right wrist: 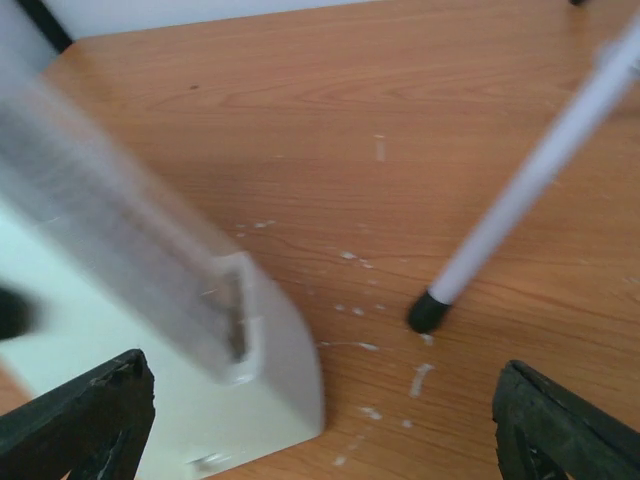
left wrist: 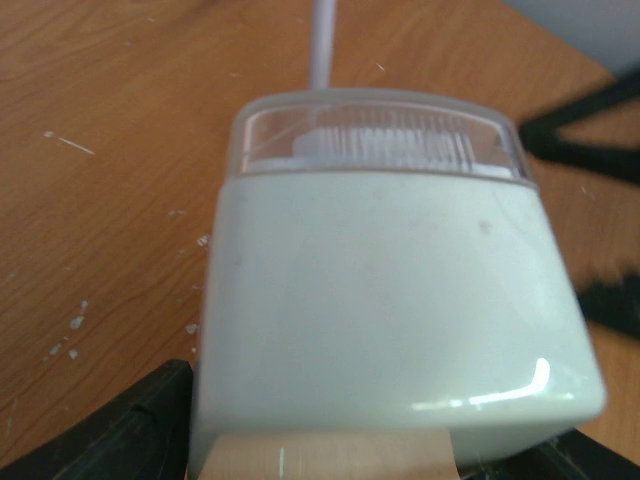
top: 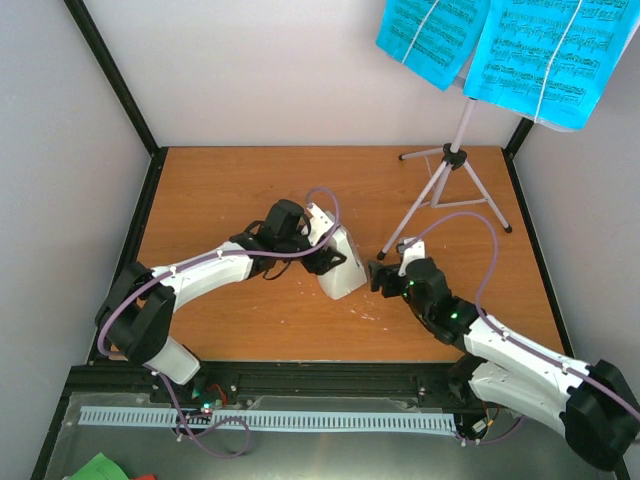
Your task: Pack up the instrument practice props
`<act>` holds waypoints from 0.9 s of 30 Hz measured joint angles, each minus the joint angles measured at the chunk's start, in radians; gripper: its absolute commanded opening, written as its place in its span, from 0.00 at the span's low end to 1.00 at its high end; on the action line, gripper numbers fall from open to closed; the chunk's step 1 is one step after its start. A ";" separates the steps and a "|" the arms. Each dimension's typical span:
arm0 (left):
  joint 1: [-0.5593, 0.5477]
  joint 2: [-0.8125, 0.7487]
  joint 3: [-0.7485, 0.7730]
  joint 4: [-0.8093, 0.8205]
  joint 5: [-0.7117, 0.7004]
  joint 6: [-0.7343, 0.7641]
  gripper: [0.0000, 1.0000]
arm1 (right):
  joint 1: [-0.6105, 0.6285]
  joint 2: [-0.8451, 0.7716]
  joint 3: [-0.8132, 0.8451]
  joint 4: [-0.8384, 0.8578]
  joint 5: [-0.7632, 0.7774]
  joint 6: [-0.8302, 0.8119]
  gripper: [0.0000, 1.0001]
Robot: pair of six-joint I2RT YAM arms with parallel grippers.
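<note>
The white metronome (top: 340, 266) with its clear cover (left wrist: 375, 140) is held tilted above the table's middle. My left gripper (top: 322, 256) is shut on it, one black finger (left wrist: 120, 430) on each side of its body (left wrist: 390, 300). My right gripper (top: 383, 276) is open and empty just right of the metronome (right wrist: 150, 330), its fingers (right wrist: 85, 420) spread wide near a tripod foot (right wrist: 428, 312). The pale lilac music stand (top: 450, 170) stands at the back right and carries the cyan sheet-music pages (top: 500, 45) on top.
The tripod's near-left leg (top: 405, 225) reaches to a black foot (top: 383, 253) close to my right gripper. White scuff marks dot the wood (right wrist: 420, 380). Black frame posts (top: 150, 170) and pale walls bound the table.
</note>
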 measured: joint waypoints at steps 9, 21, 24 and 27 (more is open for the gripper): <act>-0.018 -0.008 0.044 -0.150 0.043 0.153 0.93 | -0.208 0.016 -0.093 0.031 -0.215 0.071 0.74; -0.020 -0.142 0.045 -0.212 0.131 0.131 0.99 | -0.242 0.231 -0.057 0.134 -0.346 0.055 0.70; -0.003 -0.237 0.046 -0.200 0.140 0.103 0.99 | -0.248 0.306 -0.010 0.146 -0.358 0.026 0.62; 0.035 -0.322 0.053 -0.182 0.140 0.077 0.99 | -0.246 0.379 0.033 0.167 -0.369 -0.023 0.61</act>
